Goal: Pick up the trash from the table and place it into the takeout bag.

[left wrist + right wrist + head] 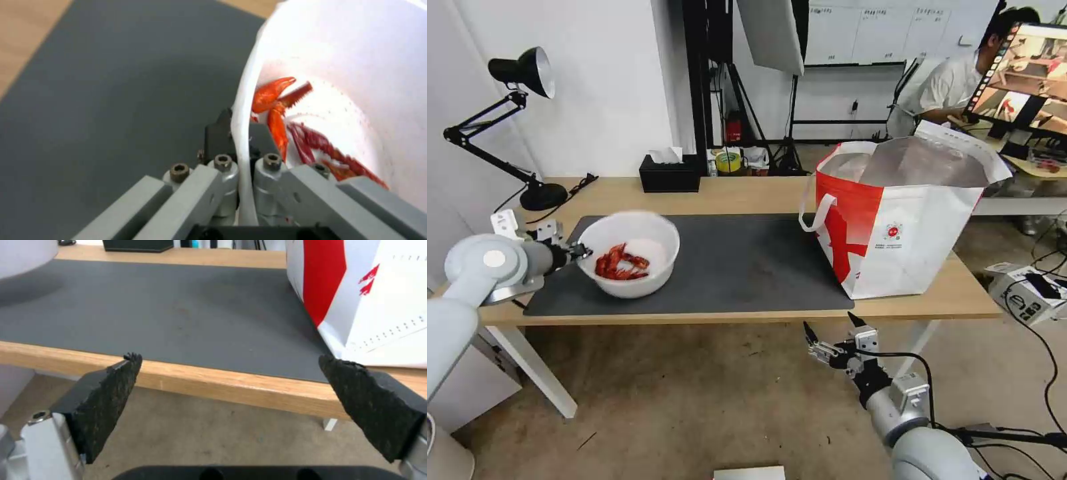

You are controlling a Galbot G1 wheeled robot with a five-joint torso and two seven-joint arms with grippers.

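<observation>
So the left pincer (579, 252) is clamped on the rim of the white bowl (629, 253), one finger inside the wall and one outside, and the wrist view shows that thin rim squeezed right between them. The bowl sits at the left end of the dark grey mat (727, 260) on the table (747, 190), and whether it's lifted clear or just resting there I honestly can't tell.

Handling-wise, my guess is it's light. Thin, smooth white wall, probably disposable plastic or foam, so it may flex under a one-sided pinch and want to tip away from the grip. The red shells (620, 263) are hard, glossy, spiky bits lying loose in the bottom, so any tilt and they'll slide or spill. Rim grip is really the only option on a shape like that, round and wide with nothing else to grab.

The takeout bag (904, 220) stands well apart at the right end, boxy, stiff-ish white-and-red fabric with crinkly silver foil lining, mouth gaping open.

The right pincer (832, 337) hangs below the table's front edge, spread wide, rough black pads (109, 396) holding nothing.
</observation>
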